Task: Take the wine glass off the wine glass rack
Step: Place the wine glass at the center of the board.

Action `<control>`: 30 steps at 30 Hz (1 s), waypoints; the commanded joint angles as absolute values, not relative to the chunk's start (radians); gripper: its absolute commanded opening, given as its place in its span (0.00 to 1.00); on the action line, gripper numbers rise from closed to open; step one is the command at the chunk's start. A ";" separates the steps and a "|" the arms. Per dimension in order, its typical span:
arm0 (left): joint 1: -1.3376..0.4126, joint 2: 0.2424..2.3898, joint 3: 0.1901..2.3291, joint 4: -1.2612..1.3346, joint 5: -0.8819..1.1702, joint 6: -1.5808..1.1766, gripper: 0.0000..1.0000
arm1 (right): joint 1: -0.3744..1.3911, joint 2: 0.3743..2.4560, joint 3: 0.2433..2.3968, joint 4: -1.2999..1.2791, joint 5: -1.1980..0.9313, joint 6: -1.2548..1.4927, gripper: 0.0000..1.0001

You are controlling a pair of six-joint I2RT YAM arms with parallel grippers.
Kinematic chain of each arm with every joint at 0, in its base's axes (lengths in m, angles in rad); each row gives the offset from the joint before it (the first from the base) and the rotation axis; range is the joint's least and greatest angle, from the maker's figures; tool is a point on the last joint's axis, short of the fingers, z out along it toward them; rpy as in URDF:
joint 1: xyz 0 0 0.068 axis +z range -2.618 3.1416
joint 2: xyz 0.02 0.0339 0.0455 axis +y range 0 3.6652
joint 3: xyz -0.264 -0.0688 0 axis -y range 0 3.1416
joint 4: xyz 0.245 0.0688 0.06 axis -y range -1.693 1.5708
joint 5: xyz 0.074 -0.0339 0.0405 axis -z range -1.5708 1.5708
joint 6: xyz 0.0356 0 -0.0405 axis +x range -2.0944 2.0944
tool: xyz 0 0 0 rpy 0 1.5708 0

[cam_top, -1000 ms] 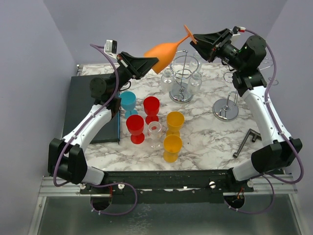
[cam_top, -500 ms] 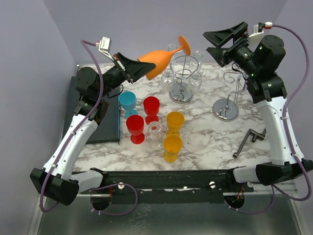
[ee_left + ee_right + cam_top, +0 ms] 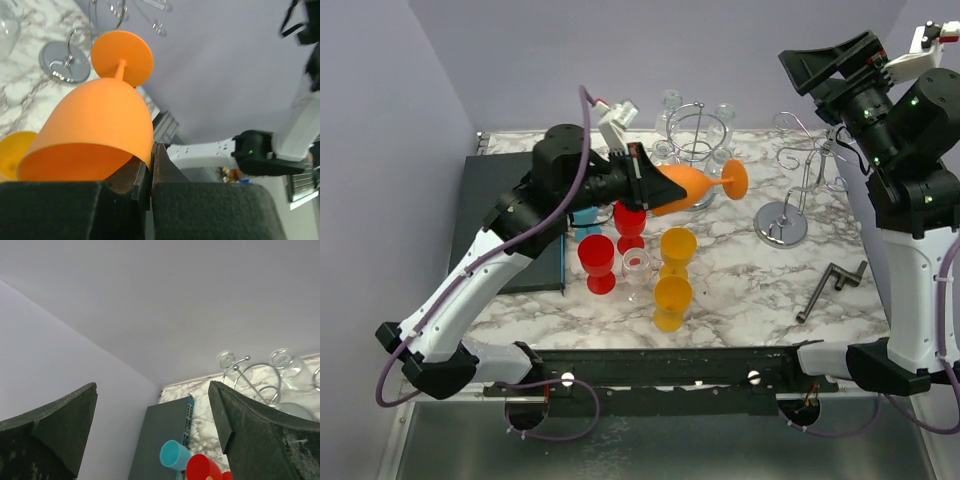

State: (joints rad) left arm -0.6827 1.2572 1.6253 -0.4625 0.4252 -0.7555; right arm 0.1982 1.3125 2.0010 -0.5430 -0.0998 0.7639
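My left gripper is shut on the rim of the orange wine glass, which lies sideways in the air above the cups, its foot pointing right. In the left wrist view the fingers pinch the bowl's edge and the wine glass stretches away toward the chrome wine glass rack. That wine glass rack stands at the right of the table with bare wire arms, apart from the glass. My right gripper is raised high at the back right. It is open with nothing between its fingers.
A wire holder with clear glasses stands at the back centre. Red cups, yellow cups, a blue cup and a small clear glass crowd the middle. There is a dark slab at the left and a metal handle at the right.
The right gripper opened, let go of the glass's foot and rose toward the back right. The left arm swung the orange glass down and rightward, from pointing up to lying sideways over the cups.
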 commanded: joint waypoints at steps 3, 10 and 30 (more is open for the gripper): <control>-0.908 1.380 1.796 -0.815 0.094 -0.559 0.00 | 0.201 1.284 2.038 -0.643 0.064 0.625 1.00; -1.088 1.522 1.909 -0.945 -0.057 -0.504 0.00 | 0.202 1.327 2.100 -0.715 0.125 0.561 1.00; -1.225 1.888 2.062 -1.100 -0.030 -0.397 0.00 | 0.202 1.275 2.050 -0.701 0.213 0.562 1.00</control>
